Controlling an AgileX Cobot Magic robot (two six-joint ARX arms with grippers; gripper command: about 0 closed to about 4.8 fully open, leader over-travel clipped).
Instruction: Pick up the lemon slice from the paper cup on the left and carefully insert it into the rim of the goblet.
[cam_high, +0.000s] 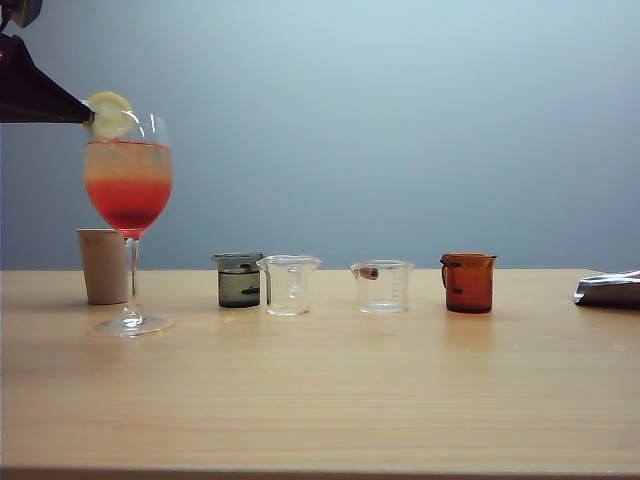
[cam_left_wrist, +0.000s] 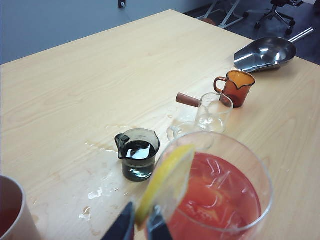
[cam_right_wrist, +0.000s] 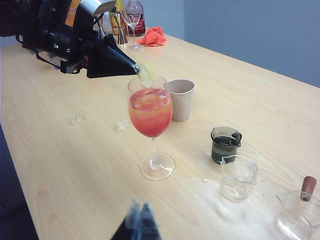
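Note:
The goblet (cam_high: 128, 190) stands at the left of the table, filled with red-to-orange liquid. My left gripper (cam_high: 88, 112) reaches in from the left at rim height, shut on the lemon slice (cam_high: 108, 115). The pale-yellow slice (cam_left_wrist: 167, 182) stands on edge between the dark fingertips of that gripper (cam_left_wrist: 141, 220), over the near rim of the goblet (cam_left_wrist: 215, 197). Whether it sits on the glass I cannot tell. The beige paper cup (cam_high: 103, 265) stands just behind and left of the goblet's stem. My right gripper (cam_right_wrist: 141, 212) hovers over bare table in front of the goblet (cam_right_wrist: 150, 112), shut with nothing in it.
A row runs to the right of the goblet: a dark beaker (cam_high: 238, 280), a clear beaker (cam_high: 288, 285), a clear vessel with a brown side handle and an amber jug (cam_high: 468, 282). A metal scoop (cam_high: 608, 290) lies at the far right. Water drops (cam_left_wrist: 95, 192) spot the tabletop.

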